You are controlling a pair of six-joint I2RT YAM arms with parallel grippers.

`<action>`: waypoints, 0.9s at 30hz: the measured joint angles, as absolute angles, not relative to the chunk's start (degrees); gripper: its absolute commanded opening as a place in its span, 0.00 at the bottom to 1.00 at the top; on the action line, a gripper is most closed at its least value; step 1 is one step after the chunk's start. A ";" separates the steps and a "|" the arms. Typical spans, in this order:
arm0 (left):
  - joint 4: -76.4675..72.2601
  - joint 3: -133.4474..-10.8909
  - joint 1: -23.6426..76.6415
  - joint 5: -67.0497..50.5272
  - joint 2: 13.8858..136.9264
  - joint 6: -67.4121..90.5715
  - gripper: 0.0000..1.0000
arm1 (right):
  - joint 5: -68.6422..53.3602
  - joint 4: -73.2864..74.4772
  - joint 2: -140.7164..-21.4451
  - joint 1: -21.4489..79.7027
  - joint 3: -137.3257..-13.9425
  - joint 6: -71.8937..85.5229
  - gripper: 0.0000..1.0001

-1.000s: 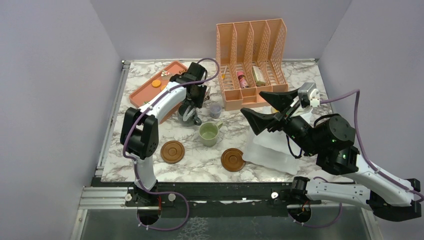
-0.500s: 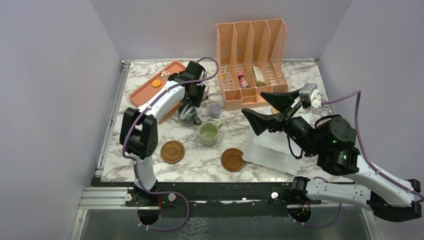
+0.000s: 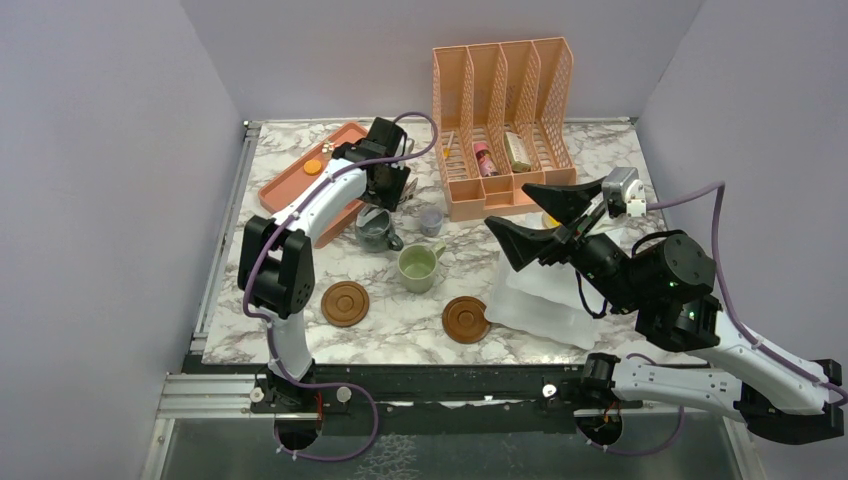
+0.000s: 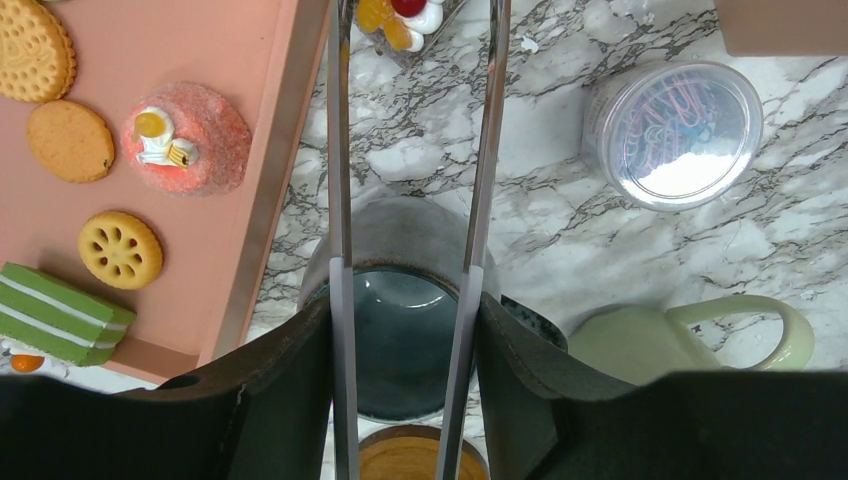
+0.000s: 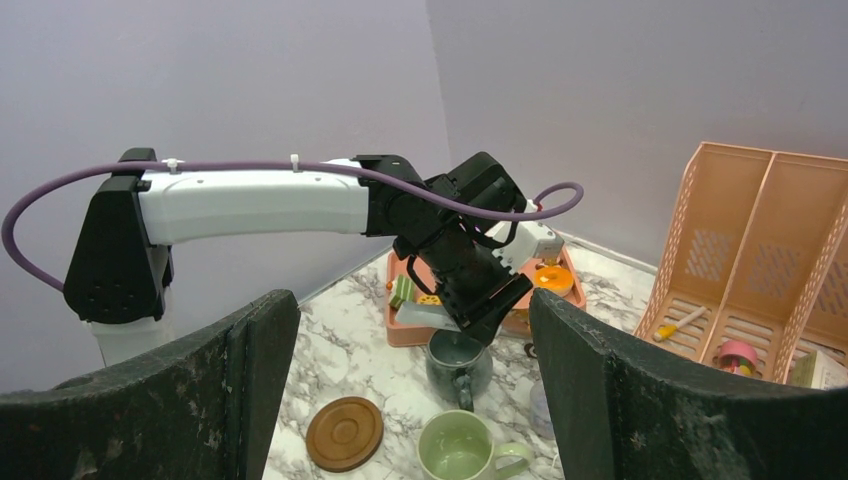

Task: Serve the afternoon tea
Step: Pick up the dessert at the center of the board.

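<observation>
The thin metal fingers (image 4: 340, 150) of the left gripper (image 3: 382, 198) stand parted with nothing clamped between them, hanging over the grey-blue mug (image 4: 405, 345). The mug is wider than their gap, and from the wrist view it is hard to say whether the tips brush its rim. The mug stands upright on the marble table (image 3: 400, 330), just beside the long edge of the pink tray (image 4: 200, 40), its handle turned toward the pale green mug (image 3: 417, 267) nearby. On the tray lie toy cookies (image 4: 70, 140), a pink sugared cake (image 4: 185, 138) and a green striped cake (image 4: 55, 315). A small clear cup (image 4: 672, 135) sits near the grey-blue mug, on the side away from the tray. A brown coaster (image 3: 345, 303) lies toward the near edge, left of the green mug, and a second brown coaster (image 3: 465, 319) lies to its right, both apart from the mugs. The right gripper (image 3: 506, 206) hovers spread wide, holding nothing, raised above a translucent box (image 3: 535, 305) in front of the peach file rack (image 3: 505, 100)
</observation>
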State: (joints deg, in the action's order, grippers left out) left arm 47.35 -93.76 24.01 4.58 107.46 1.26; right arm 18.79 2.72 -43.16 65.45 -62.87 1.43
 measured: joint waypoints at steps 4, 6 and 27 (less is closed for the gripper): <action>47.90 -93.84 24.01 4.32 107.46 1.04 0.47 | 18.79 2.63 -43.16 65.45 -62.87 1.41 0.91; 48.18 -94.06 23.94 4.29 107.46 0.97 0.47 | 18.79 2.63 -43.16 65.45 -62.87 1.41 0.91; 48.88 -93.45 21.78 1.89 106.98 0.86 0.26 | 18.13 2.28 -43.31 65.45 -62.43 1.45 0.91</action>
